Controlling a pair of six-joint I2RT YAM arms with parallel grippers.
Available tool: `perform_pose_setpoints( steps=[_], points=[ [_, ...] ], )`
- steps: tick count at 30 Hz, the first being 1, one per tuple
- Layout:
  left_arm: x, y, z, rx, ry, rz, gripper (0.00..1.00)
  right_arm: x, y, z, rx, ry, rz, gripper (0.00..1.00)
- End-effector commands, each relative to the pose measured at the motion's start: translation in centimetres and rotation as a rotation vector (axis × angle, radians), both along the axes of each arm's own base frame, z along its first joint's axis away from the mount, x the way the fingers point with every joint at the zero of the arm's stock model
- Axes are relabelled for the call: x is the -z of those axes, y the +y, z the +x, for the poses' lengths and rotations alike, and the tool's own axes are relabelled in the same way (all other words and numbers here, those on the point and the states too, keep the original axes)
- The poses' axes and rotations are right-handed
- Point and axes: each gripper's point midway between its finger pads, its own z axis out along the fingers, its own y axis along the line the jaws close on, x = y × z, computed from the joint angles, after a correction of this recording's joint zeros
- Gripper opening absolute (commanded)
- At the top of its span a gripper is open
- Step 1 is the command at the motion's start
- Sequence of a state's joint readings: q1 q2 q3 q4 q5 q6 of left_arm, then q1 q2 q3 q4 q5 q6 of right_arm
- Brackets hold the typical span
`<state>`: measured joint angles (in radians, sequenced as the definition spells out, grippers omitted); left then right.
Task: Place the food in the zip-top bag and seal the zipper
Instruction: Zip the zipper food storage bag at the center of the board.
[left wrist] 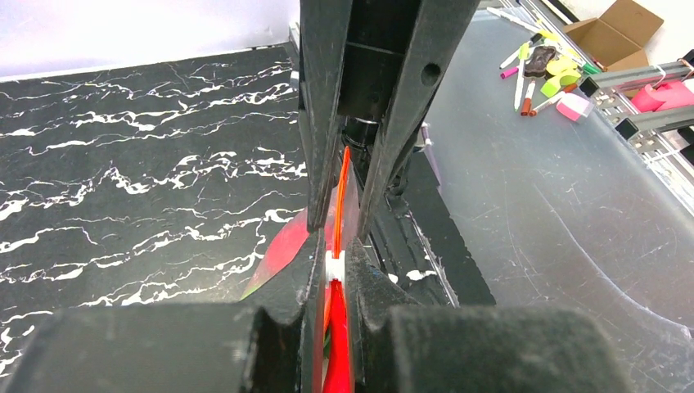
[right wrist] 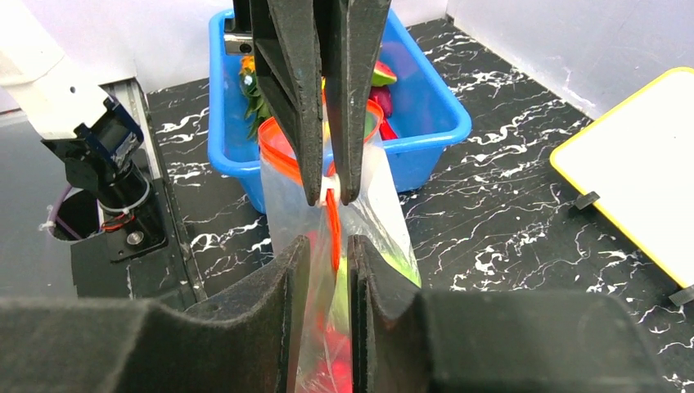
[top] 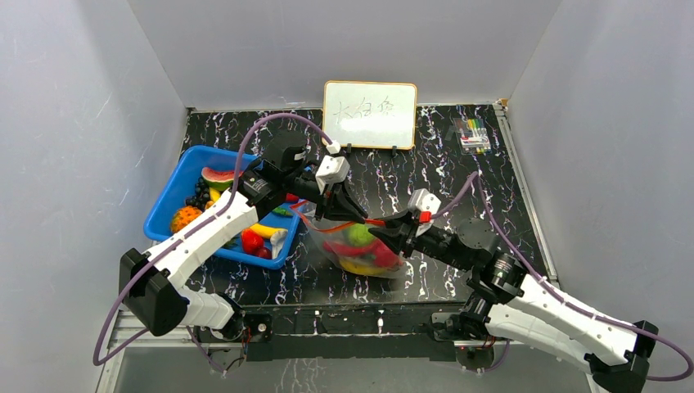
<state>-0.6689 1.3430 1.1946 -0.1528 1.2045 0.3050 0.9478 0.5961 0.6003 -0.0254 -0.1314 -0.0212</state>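
L hand [left wrist: 334, 282] is pressed together on the zipper [right wrist: 333, 233], pinching the red-orange strip right at its white slider [right wrist: 331, 190]. R hand [right wrist: 329, 254] meets it tip to tip, fingers a little apart w/ the strip running btwn them, not clamped on it as far as the wrist views show. Zip-top bag [top: 360, 250] hangs below that strip btwn the two hands, over the middle of the desk [top: 458, 188] and just right of the blue basket [top: 168, 201]. Food [top: 360, 237] sits bunched in the bag's bottom: green, yellow and red pieces. More toy pieces lie in the basket, incl. a watermelon slice [top: 217, 174] and an orange fruit [top: 185, 219]. Whiteboard [top: 370, 115] stands at the back of the desk, marker pack [top: 472, 135] in the far right corner, both well apart from the bag.
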Motion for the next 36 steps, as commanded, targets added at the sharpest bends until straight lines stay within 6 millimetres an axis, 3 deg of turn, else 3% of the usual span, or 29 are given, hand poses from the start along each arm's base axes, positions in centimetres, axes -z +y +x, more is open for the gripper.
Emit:
perform_pose_setpoints(
  steps=[1, 17, 18, 20, 24, 25, 28, 29, 36],
  points=[
    [-1.9, 0.4, -0.9, 0.038, -0.041, -0.065, 0.00, -3.8, 0.8, -0.1, -0.034, -0.066, 0.072, 0.22],
    [-1.0, 0.7, -1.4, 0.057, -0.022, -0.042, 0.00, -4.7, 0.8, 0.4, -0.011, -0.092, 0.076, 0.19],
    [-1.0, 0.7, -1.4, 0.058, -0.022, -0.042, 0.00, -4.7, 0.8, 0.4, -0.013, -0.094, 0.074, 0.17],
    [-1.0, 0.8, -1.4, 0.058, -0.022, -0.039, 0.00, -4.7, 0.9, 0.2, -0.025, -0.098, 0.063, 0.02],
    [-0.8, 0.9, -1.4, 0.050, -0.026, -0.027, 0.00, -4.2, 0.8, 0.0, -0.037, -0.089, 0.030, 0.00],
    [-0.7, 1.0, -1.3, 0.043, -0.027, -0.020, 0.04, -4.1, 0.7, -0.1, -0.038, -0.088, 0.028, 0.00],
    [-0.8, 1.1, -1.3, 0.024, -0.043, -0.012, 0.39, -4.2, 0.6, -0.3, -0.042, -0.092, 0.032, 0.00],
    [-0.7, 1.2, -1.2, 0.016, -0.050, -0.011, 0.45, -4.3, 0.5, -0.4, -0.044, -0.096, 0.036, 0.00],
    [-0.7, 1.1, -0.8, -0.003, -0.065, -0.009, 0.46, -4.3, 0.6, -0.5, -0.055, -0.103, 0.044, 0.00]
  ],
)
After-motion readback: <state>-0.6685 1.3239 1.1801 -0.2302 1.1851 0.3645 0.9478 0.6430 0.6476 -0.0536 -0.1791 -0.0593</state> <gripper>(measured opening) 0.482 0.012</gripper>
